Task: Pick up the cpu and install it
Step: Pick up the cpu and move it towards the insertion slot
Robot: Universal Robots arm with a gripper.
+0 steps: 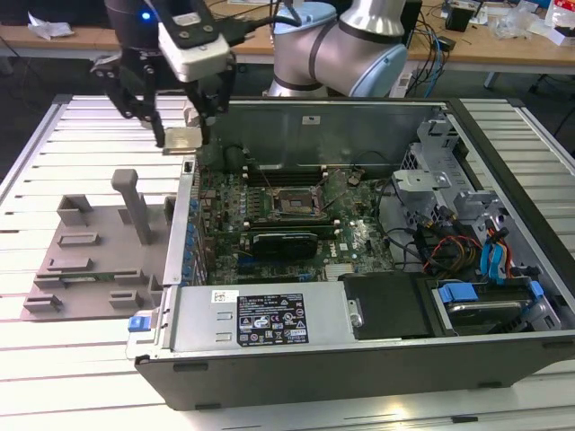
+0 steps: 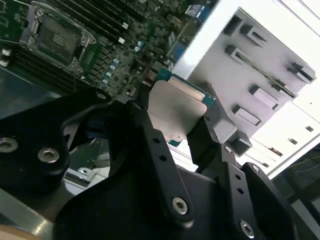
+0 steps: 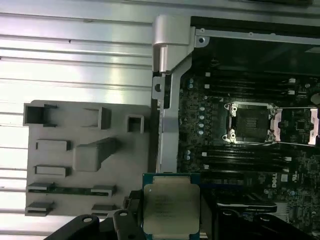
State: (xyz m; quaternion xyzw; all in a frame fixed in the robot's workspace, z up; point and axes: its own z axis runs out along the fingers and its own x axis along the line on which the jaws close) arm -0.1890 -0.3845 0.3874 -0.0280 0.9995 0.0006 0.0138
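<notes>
Here the end effector [image 1: 183, 136] grasps the cpu [image 3: 170, 205], whose green substrate rim is resolved in both wrist views.

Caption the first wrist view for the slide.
Claw holds the cpu by its edges, apart from the open motherboard socket.

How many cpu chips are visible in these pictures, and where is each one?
1. The cpu is held between the fingers of the gripper, near the computer case wall at the exterior view's left. The motherboard socket looks empty; others may be hidden.
</notes>
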